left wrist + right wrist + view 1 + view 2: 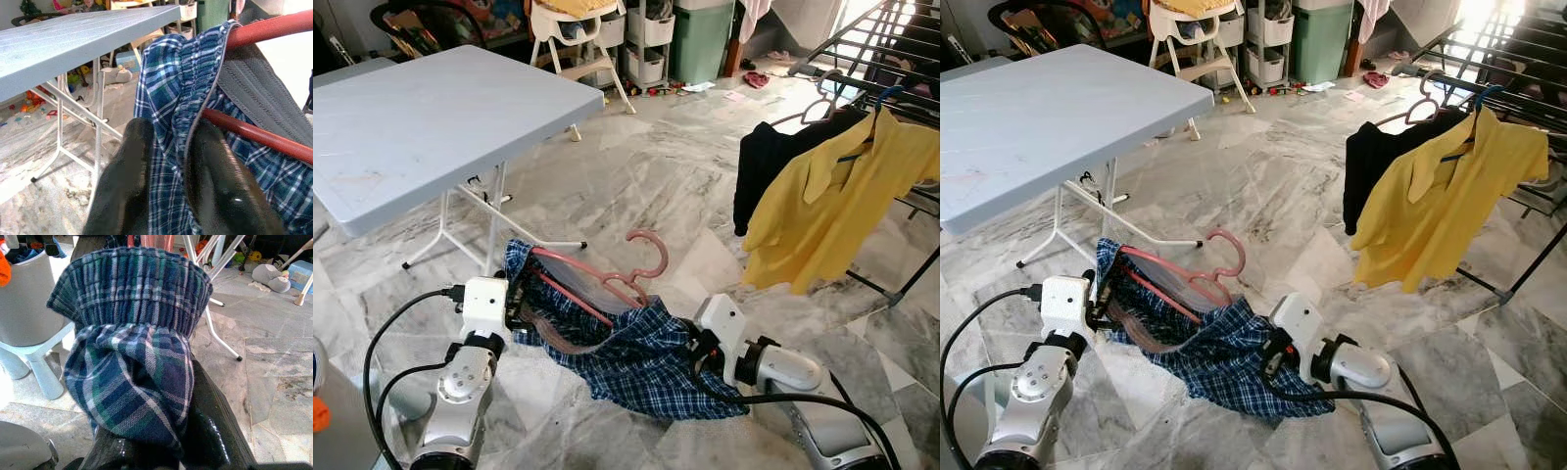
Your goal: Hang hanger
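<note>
Looking down through my head camera, I hold blue plaid shorts (636, 357) on a pink hanger (607, 277) between both arms above the marble floor (636, 186), with the drying rack (891, 59) and its yellow shirt (837, 201) well off to my right. From my left wrist, my left gripper (171, 181) has both fingers clamped on the waistband beside the hanger's bar. From my right wrist, my right gripper (161, 450) pinches bunched fabric.
</note>
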Robot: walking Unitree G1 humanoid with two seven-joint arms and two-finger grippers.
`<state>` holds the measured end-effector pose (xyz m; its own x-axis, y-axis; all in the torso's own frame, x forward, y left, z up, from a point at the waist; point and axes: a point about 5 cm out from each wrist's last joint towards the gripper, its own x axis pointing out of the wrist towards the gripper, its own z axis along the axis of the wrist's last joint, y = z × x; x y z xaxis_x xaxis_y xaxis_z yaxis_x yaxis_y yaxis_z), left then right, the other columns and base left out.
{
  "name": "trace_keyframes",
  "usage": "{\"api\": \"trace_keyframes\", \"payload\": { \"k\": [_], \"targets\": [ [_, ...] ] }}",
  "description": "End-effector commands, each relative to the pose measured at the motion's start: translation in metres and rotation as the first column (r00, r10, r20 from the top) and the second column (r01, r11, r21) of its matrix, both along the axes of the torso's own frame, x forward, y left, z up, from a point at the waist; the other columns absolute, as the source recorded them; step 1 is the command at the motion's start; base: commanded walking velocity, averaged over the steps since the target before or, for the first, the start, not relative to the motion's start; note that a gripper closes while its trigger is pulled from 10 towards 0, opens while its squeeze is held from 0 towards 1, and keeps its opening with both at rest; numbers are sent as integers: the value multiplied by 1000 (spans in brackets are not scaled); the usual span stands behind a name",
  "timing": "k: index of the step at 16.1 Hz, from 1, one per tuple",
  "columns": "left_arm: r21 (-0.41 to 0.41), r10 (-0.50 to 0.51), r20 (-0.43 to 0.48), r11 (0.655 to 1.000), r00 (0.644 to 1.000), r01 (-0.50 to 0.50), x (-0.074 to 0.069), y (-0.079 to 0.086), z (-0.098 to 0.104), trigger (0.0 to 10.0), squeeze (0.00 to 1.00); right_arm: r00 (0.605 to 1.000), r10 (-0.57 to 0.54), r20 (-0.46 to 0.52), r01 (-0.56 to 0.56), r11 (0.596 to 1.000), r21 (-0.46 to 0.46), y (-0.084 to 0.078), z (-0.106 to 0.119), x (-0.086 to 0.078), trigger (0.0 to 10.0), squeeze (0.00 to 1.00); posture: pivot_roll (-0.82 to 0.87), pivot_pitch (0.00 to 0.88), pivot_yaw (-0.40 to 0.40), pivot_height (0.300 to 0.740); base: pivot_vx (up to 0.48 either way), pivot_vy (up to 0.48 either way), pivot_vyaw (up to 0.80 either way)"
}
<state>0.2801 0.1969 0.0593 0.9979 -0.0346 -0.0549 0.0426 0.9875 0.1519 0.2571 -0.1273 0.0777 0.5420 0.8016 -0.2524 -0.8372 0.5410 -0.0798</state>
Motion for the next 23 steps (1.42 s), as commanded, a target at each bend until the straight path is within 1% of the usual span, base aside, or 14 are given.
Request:
{"api": "trace_keyframes", "payload": {
  "k": [1, 3, 4, 6, 7, 9, 11, 12, 13, 14, 16, 18, 20, 23],
  "targets": [
    [27, 40, 16, 999, 999, -40, 3, 10, 5, 0, 0, 999, 18, 38, -18, 1000, 7, -1, 8, 1, 10000, 0, -36, 0, 48, 740, 0, 0, 0],
    [60, 103, 39, 993, 994, -105, 7, 22, 11, 0, 0, 998, 44, 51, -41, 998, -49, -8, 7, 2, 10000, 0, -37, 0, 49, 740, 0, 0, 0],
    [66, 134, 63, 988, 989, -138, 10, 29, 17, 0, 0, 996, 66, 57, -59, 993, -104, -12, 5, 2, 10000, 0, -37, 0, 49, 740, 0, 0, 0],
    [74, 160, 82, 983, 984, -166, 12, 34, 22, 0, 0, 994, 93, 54, -83, 984, -160, -17, 1, 0, 10000, 0, -35, 0, 51, 740, 0, 0, 0],
    [77, 172, 88, 981, 981, -179, 14, 37, 24, 0, 0, 991, 124, 44, -112, 969, -222, -24, -4, -2, 10000, 0, -35, 0, 49, 740, 0, 0, 0],
    [80, 180, 80, 979, 980, -186, 15, 39, 23, 0, 0, 990, 137, 33, -126, 964, -234, -28, -5, -3, 10000, 0, -35, 0, 50, 740, 0, 0, 0],
    [87, 203, 39, 975, 978, -206, 14, 44, 17, 0, 0, 989, 144, 28, -136, 971, -195, -35, 3, -3, 10000, 0, -40, 0, 52, 740, 0, 0, 0],
    [78, 218, 27, 972, 976, -220, 13, 46, 15, 0, 0, 989, 144, 29, -135, 968, -212, -40, 5, -2, 10000, 0, -44, 0, 53, 740, 0, 0, 0],
    [83, 233, 8, 969, 973, -232, 12, 48, 12, 0, 0, 990, 136, 30, -127, 969, -214, -46, 7, 0, 10000, 0, -43, 0, 53, 740, 0, 0, 0],
    [87, 248, -1, 965, 969, -247, 11, 50, 10, 0, 0, 989, 144, 19, -137, 969, -205, -49, 9, -2, 10000, 0, -47, 0, 55, 740, 0, 0, 0],
    [78, 252, -5, 965, 968, -251, 13, 51, 10, 0, 0, 985, 172, -8, -170, 963, -208, -54, 11, -6, 10000, 0, -47, 0, 53, 740, 0, 0, 0],
    [87, 264, -9, 961, 965, -262, 13, 52, 9, 0, 0, 982, 185, -34, -188, 966, -178, -56, 15, -9, 10000, 0, -52, 0, 54, 740, 0, 0, 0],
    [37, 258, 20, 965, 966, -258, 15, 47, 13, 0, 0, 977, 207, -59, -215, 947, -240, -58, 7, -13, 10000, 0, -54, 0, 52, 740, 0, 0, 0],
    [-24, 202, 82, 979, 976, -201, 21, 32, 25, 0, 0, 960, 257, -112, -280, 910, -306, -49, -8, -22, 10000, 0, -52, 0, 50, 740, 0, 0, 0]
  ]
}}
